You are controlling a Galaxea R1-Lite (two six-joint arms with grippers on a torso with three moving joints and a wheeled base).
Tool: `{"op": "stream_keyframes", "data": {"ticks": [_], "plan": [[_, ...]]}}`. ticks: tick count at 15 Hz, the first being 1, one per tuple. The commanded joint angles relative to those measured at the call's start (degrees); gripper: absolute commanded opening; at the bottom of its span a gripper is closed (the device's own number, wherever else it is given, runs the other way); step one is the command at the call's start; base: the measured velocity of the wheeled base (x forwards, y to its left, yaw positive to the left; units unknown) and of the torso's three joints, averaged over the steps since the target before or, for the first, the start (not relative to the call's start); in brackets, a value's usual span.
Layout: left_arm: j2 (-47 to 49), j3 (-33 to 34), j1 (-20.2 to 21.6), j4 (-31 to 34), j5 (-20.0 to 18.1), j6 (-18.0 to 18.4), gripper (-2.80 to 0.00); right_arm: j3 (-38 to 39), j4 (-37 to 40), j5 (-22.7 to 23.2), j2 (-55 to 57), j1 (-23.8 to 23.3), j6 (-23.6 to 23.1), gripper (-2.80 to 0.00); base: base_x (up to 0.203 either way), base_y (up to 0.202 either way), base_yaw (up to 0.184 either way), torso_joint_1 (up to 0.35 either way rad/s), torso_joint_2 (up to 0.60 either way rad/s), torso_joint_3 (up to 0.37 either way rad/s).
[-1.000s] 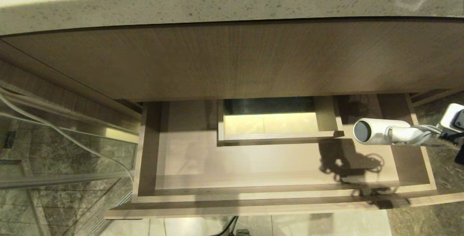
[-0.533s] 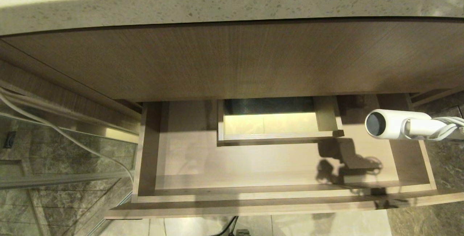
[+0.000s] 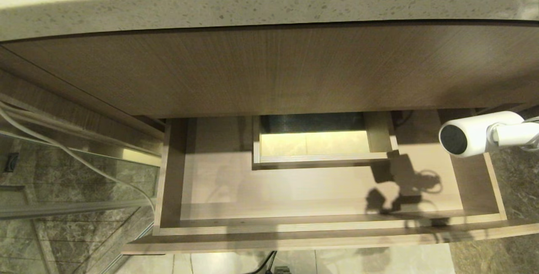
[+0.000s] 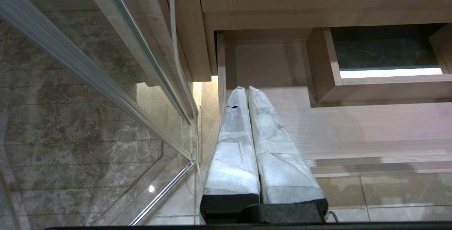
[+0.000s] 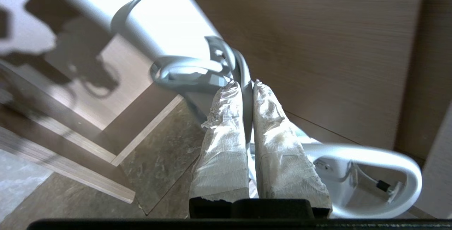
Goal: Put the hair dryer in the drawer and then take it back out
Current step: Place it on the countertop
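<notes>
The right tool (image 5: 247, 85) pinches the hair dryer (image 3: 480, 138) by its cord-wrapped handle, its paper-wrapped fingers (image 5: 226, 141) nearly together. Since a second ago the smooth white barrel with its round dark mouth has risen and drawn back to the right, now above the right wall of the open wood-grain drawer (image 3: 320, 223). The left tool (image 4: 247, 89) hangs parked, fingers pressed together, near the drawer's left end.

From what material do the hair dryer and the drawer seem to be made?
The hair dryer: probably smooth white plastic with a slight sheen; its round mouth is matte dark grey. The drawer: light-brown wood or wood-look laminate, matte, with fine straight grain lines; which one, I cannot tell.
</notes>
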Motion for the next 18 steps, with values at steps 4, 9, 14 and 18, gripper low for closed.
{"op": "stream_keyframes", "data": {"ticks": [4,9,14,18], "plan": [[0.0,2.29,0.01,-0.09,0.0,0.01,-2.8,-1.38,-0.09,0.04,-3.15,-0.01,-0.43,-2.8,0.0,0.0,0.0,0.0,0.0,0.0],[0.0,2.29,0.01,-0.09,0.0,-0.06,-2.8,-2.16,-0.09,-0.06,-5.07,-0.01,-0.25,-2.8,0.0,0.0,0.0,0.0,0.0,0.0],[0.0,2.29,0.01,-0.09,0.0,-0.06,-2.8,-4.54,0.51,-0.33,-10.39,-0.01,-0.43,-2.8,0.0,0.0,0.0,0.0,0.0,0.0],[0.0,2.29,0.01,-0.09,0.0,-0.06,-2.8,-7.14,0.7,-0.49,-13.49,-0.08,-0.68,-2.8,0.0,0.0,0.0,0.0,0.0,0.0]]}}
